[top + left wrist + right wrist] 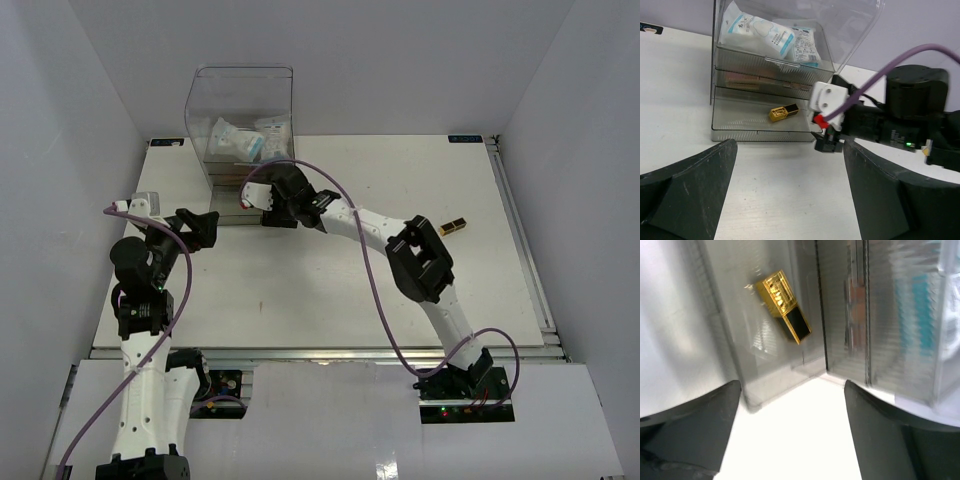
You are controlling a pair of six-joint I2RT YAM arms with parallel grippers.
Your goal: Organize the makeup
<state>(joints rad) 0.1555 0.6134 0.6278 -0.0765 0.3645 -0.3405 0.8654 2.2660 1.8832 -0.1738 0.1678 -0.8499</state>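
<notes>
A gold and black tube (784, 305) lies in the pulled-out bottom drawer (735, 131) of the clear organizer (240, 110); it also shows in the left wrist view (784, 112). My right gripper (792, 430) is open and empty, just off the drawer's right front corner (266, 215). My left gripper (790, 195) is open and empty over bare table in front of the drawer (205, 228). Pink-brown palettes (765, 82) sit in the middle drawer. Blue-white packets (760, 35) fill the top bin. Another black-gold tube (453, 228) lies on the table at the right. The silver case is out of view.
The organizer stands at the back left of the white table (330, 290). The right arm (420, 260) stretches diagonally across the middle, its purple cable (370, 290) looping over the table. White walls close in the sides.
</notes>
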